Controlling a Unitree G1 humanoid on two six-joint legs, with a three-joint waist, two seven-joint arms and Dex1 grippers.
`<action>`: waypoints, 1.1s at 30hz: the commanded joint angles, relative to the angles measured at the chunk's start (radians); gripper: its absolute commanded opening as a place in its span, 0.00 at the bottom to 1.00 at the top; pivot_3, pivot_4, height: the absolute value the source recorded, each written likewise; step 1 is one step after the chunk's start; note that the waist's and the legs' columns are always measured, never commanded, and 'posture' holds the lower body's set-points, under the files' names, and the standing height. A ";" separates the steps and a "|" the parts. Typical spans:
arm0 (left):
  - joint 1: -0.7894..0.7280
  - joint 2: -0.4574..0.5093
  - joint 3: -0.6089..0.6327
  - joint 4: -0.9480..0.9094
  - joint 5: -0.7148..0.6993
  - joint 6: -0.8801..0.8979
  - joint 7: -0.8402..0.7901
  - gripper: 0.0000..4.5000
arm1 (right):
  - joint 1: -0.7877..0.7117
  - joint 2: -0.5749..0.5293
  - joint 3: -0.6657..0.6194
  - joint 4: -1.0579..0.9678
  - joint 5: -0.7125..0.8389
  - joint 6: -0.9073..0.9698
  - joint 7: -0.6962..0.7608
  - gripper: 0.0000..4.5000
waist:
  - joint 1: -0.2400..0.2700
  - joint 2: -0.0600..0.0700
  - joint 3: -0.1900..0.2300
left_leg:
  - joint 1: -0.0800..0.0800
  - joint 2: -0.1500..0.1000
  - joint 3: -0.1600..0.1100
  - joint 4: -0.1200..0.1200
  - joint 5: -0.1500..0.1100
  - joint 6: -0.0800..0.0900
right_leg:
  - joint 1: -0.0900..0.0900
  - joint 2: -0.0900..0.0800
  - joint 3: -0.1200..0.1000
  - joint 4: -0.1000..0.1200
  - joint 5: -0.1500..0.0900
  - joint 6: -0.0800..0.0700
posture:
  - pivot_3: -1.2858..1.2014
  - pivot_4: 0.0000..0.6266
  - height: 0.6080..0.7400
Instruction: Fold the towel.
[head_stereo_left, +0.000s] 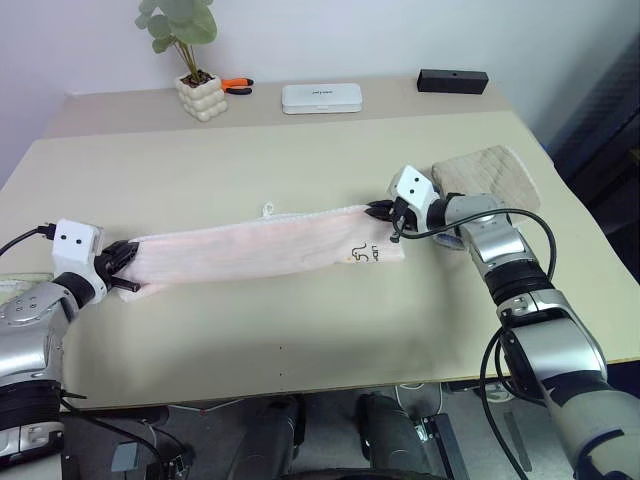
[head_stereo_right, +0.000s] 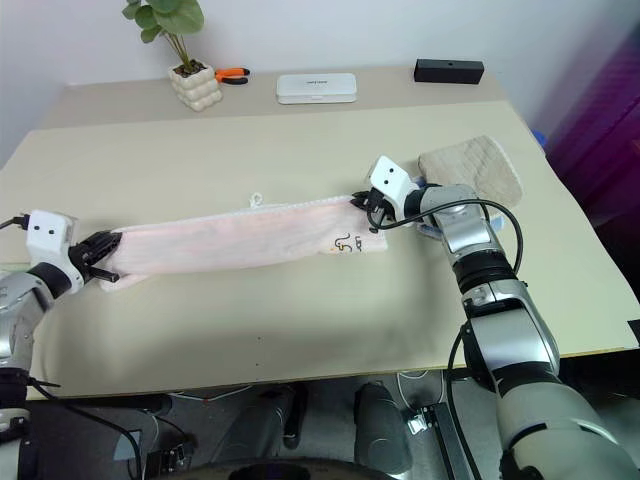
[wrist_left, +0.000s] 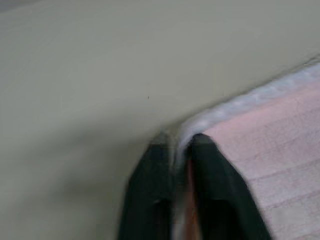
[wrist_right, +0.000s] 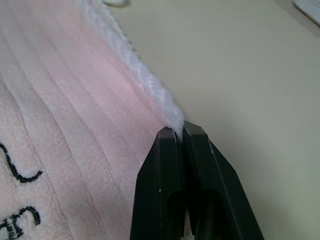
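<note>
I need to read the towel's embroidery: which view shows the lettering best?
The right wrist view: the dark lettering on the towel sits close up, though cut off. Both eye views show it whole but tiny; the left wrist view shows plain hem.

Dark embroidered lettering on the towel (head_stereo_left: 270, 252), too small to read

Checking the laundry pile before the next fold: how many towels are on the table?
At least 4: the pink towel stretched between both grippers, a beige towel lying behind the right arm, a blue one under it, and a green one at the left edge. Others could be hidden.
</note>
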 joint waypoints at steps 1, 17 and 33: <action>0.001 0.007 0.037 -0.018 -0.006 -0.018 0.019 0.52 | -0.022 -0.003 -0.032 -0.021 0.009 -0.009 -0.001 0.31 | 0.000 0.000 0.000 | 0.000 0.000 0.000 0.000 0.000 0.000 | 0.000 0.000 0.000 0.000 0.000 0.000 | 0.52 0.24 1.00; 0.140 -0.088 0.033 -0.496 -0.048 0.014 0.144 0.96 | 0.400 -0.104 -0.298 -0.902 0.333 0.729 -0.143 0.99 | 0.011 0.000 0.000 | 0.000 0.000 -0.001 0.001 0.000 0.000 | 0.001 -0.002 0.001 0.000 0.000 0.000 | 0.52 0.24 1.00; 0.122 -0.219 -0.390 -0.721 -0.113 0.072 -0.047 0.96 | 0.525 0.480 -0.744 -1.221 0.581 1.584 -0.770 0.99 | 0.007 0.001 -0.004 | 0.001 0.002 0.002 0.001 -0.001 0.001 | 0.001 0.000 0.004 -0.001 0.000 -0.001 | 0.52 0.24 1.00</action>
